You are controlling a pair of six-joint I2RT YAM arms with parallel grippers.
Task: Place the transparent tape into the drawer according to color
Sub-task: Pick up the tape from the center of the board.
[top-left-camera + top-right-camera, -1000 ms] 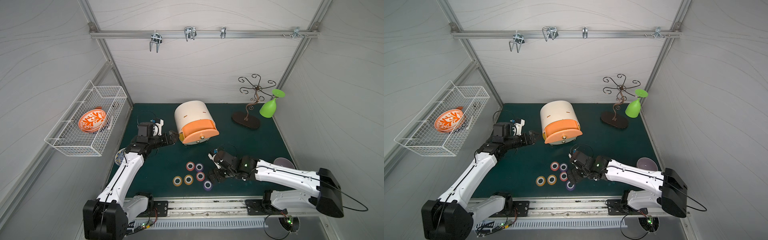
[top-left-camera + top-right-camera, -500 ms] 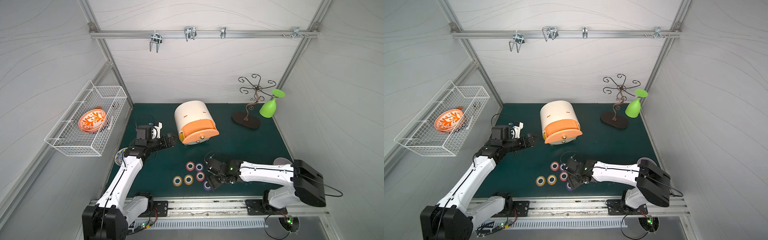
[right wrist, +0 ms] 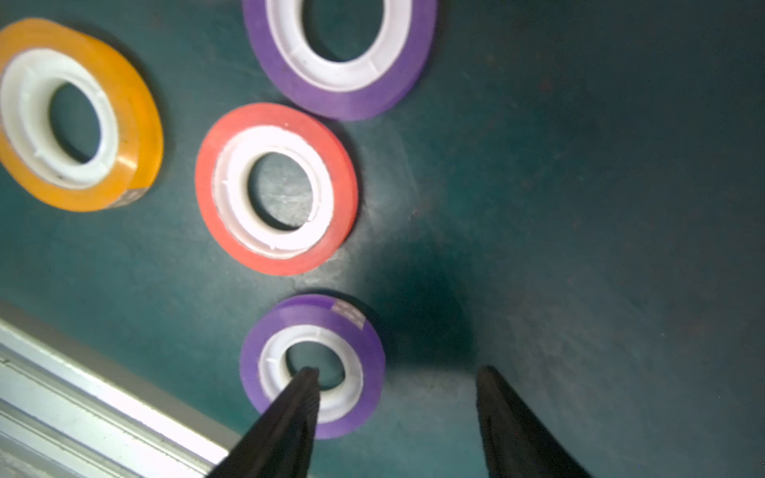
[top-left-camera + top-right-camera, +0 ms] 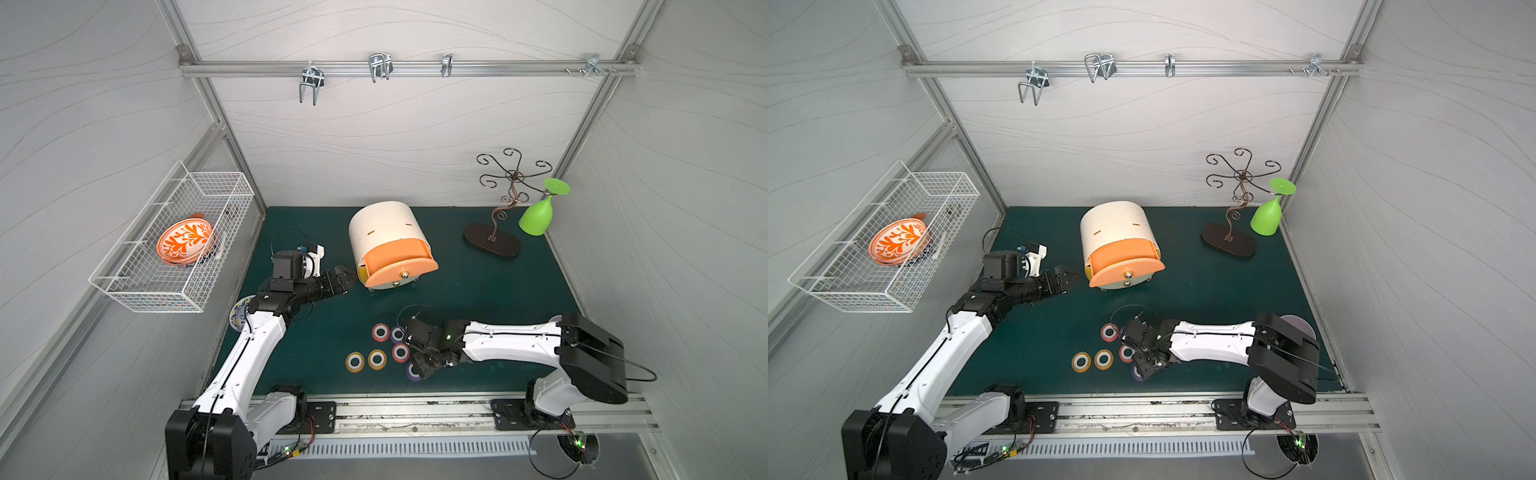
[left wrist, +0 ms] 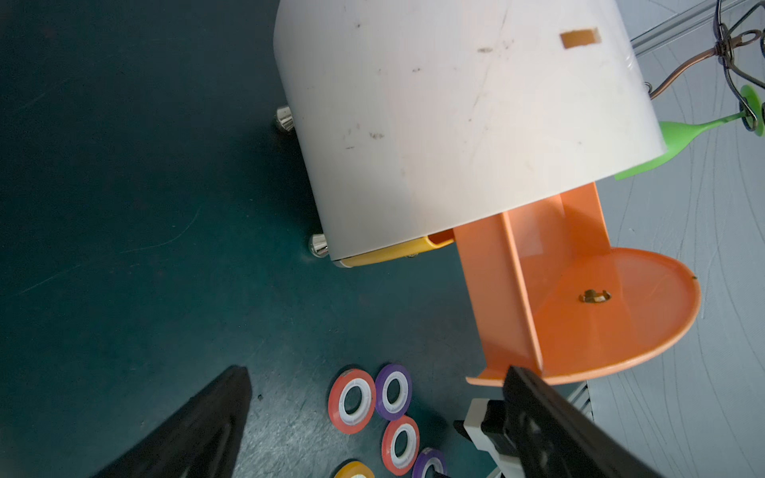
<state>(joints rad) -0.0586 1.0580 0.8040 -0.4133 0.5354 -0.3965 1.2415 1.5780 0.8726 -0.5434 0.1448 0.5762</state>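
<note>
Right wrist view: purple tape roll [image 3: 372,364] lies flat on the table [image 3: 579,207] by the front rail [image 3: 82,393], its end tab too blurry to read. Right claw [image 3: 397,370] is spread, one finger [image 3: 285,422] in its hole. Left claw [image 5: 374,368] gapes beside the orange drawer [image 5: 579,323].

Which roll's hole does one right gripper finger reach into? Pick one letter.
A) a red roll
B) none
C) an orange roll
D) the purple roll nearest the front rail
D: the right wrist view shows one finger of the right gripper tipped into the hole of the purple roll beside the front rail, the other finger outside it.
</note>
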